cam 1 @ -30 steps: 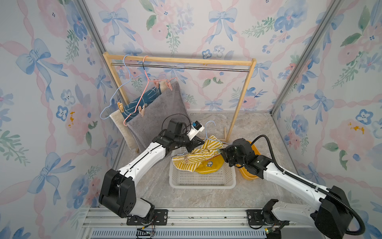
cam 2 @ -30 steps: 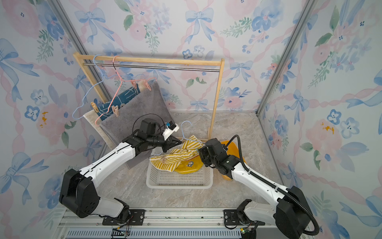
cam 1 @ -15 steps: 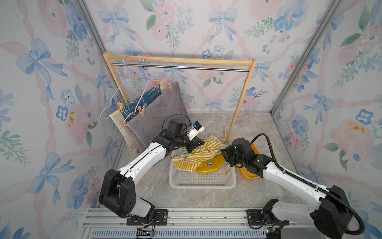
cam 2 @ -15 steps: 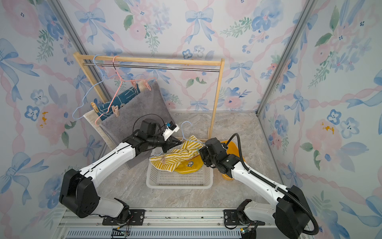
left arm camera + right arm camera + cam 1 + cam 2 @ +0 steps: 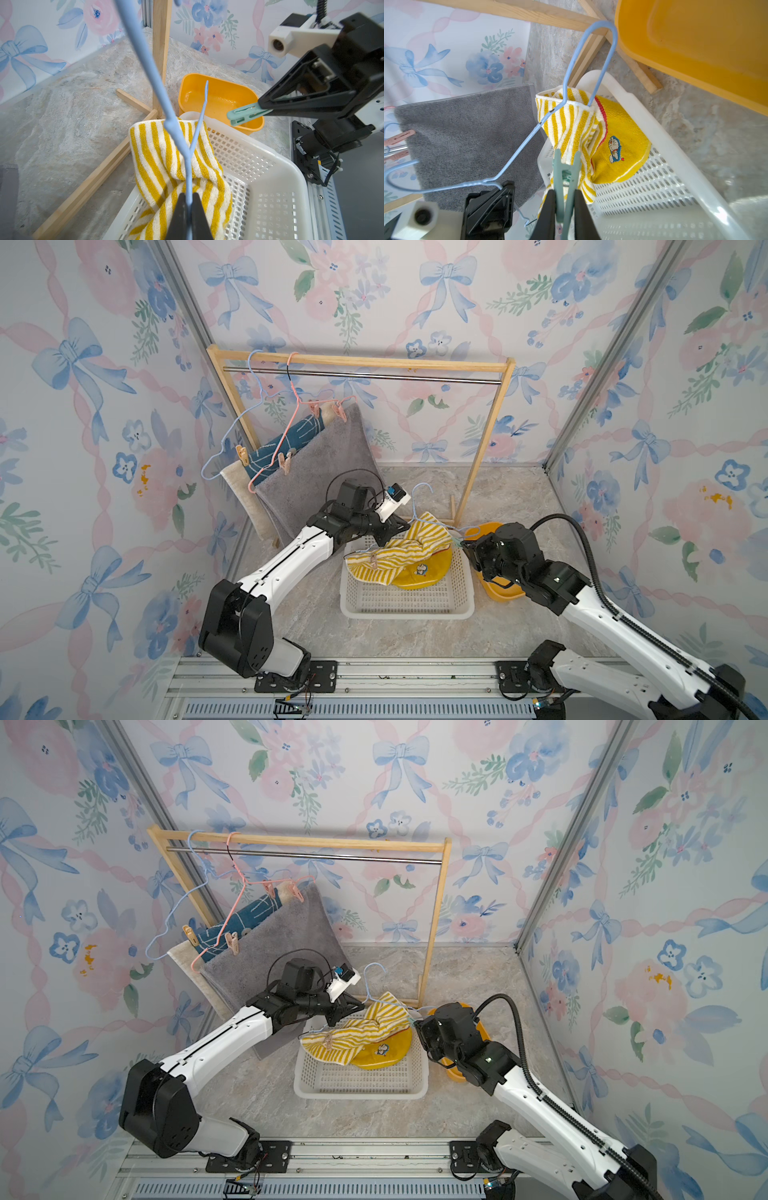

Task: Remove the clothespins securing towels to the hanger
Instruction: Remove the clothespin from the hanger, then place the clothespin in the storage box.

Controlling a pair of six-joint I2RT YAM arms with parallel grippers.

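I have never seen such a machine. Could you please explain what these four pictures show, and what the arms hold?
These are two robot arms, each ending in a pinching tool. Two pictures look down on the whole scene; the other two come from cameras on the arms' wrists. The left tool is shut on a blue wire hanger that carries a yellow striped towel, draped into a white basket. The right tool pinches a green clothespin, free of the towel, near a yellow tub. A pink clothespin is clipped to that towel. Behind, a wooden rack bears a grey towel and a dark blue towel on hangers.
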